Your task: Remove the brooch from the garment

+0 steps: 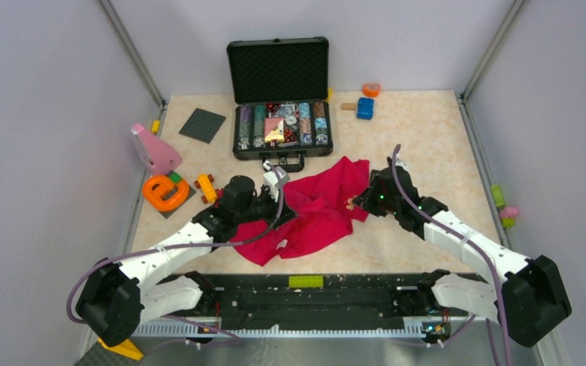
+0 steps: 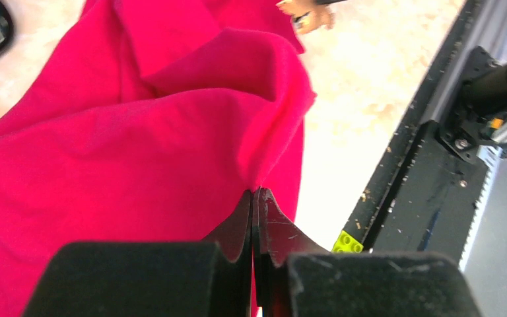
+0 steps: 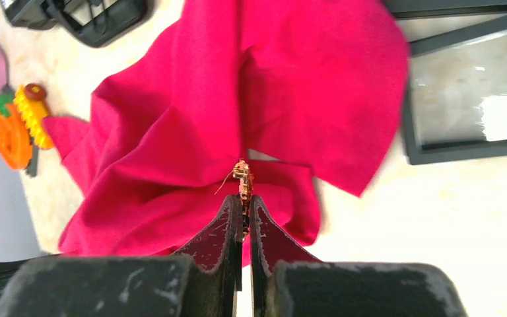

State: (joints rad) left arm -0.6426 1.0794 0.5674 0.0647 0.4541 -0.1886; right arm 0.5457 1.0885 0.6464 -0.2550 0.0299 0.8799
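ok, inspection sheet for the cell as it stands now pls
Surface: beige table, nothing spilled that I can see.
Job's things: red garment crumpled mid-table; brooch at its right side, cannot tell whether it is unpinned.
Clutter: open black case, orange ring toy, grey baseplate, blue block.
Grippers: left gripper, jaws shut on a garment fold; right gripper, jaws shut on the brooch.
Cables: purple cables along both arms, no snag seen.
Surroundings: plain walls, nothing else seen.
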